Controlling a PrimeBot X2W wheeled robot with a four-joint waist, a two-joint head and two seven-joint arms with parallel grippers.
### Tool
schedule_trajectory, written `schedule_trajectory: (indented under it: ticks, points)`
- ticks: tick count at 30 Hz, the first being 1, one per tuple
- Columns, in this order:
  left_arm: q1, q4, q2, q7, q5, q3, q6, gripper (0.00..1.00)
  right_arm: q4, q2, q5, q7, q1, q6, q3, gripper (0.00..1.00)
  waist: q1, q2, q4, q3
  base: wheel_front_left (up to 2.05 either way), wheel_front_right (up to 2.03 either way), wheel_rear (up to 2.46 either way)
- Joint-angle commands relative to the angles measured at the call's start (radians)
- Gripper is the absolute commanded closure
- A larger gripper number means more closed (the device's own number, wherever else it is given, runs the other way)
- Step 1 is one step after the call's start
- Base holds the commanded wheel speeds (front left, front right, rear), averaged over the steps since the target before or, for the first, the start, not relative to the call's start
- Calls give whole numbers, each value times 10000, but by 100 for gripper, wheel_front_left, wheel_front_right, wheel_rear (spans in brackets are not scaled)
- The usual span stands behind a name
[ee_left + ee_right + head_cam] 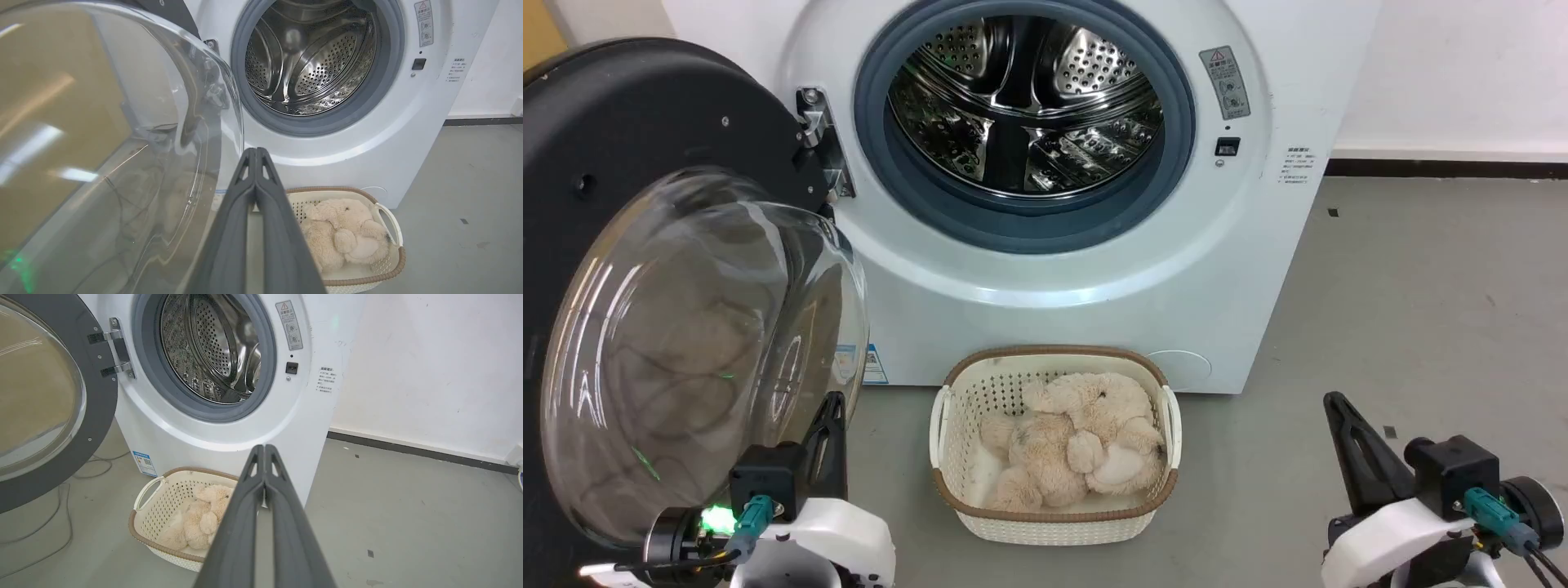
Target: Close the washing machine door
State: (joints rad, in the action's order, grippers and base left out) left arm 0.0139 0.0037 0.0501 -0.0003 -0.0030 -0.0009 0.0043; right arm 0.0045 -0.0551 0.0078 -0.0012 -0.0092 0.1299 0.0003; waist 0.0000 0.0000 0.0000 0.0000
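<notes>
- The door [645, 106] of the washing machine [1054, 327] hung wide open.
- The left gripper [256, 152] had its jaws pressed together, empty.
- The right gripper [264, 448] was likewise.

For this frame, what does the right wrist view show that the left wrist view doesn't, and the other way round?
Right wrist view: the right gripper, shut; the door as a broad black ring; the blue sticker; the basket's door-side handle.
Left wrist view: the left gripper, shut, close beside the door's glass bowl; the basket's other handle.
Shared: the washing machine with its open drum, and the basket holding a plush toy.
</notes>
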Motion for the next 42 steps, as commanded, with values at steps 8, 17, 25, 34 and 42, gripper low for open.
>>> schedule_trajectory:
  ticks: [8, 17, 25, 34, 42]
  points:
    - [-139, -37, 1, 3, 30, 9, -43, 100, -45, 49, -78, 12, 92, 8, -3, 100, 0, 0, 0, 0, 0, 0, 0]
    - [-139, -37, 1, 3, 30, 9, -43, 100, -45, 49, -78, 12, 92, 8, -3, 100, 0, 0, 0, 0, 0, 0, 0]
    - [4, 14, 0, -35, -9, -18, 49, 0, 17, -1, 27, -35, 0, 0, -32, 0, 0, 0, 0, 4, 0, 0, 0]
    - [21, 12, 0, -223, -21, -126, 302, 0, 16, 2, 177, -222, 11, 1, -201, 0, 0, 0, 9, 34, 0, 0, 0]
    - [107, -49, 33, -390, 10, -231, 499, 100, 7, 6, 298, -389, 14, 1, -373, 0, 0, 0, 79, 68, 0, 0, 0]
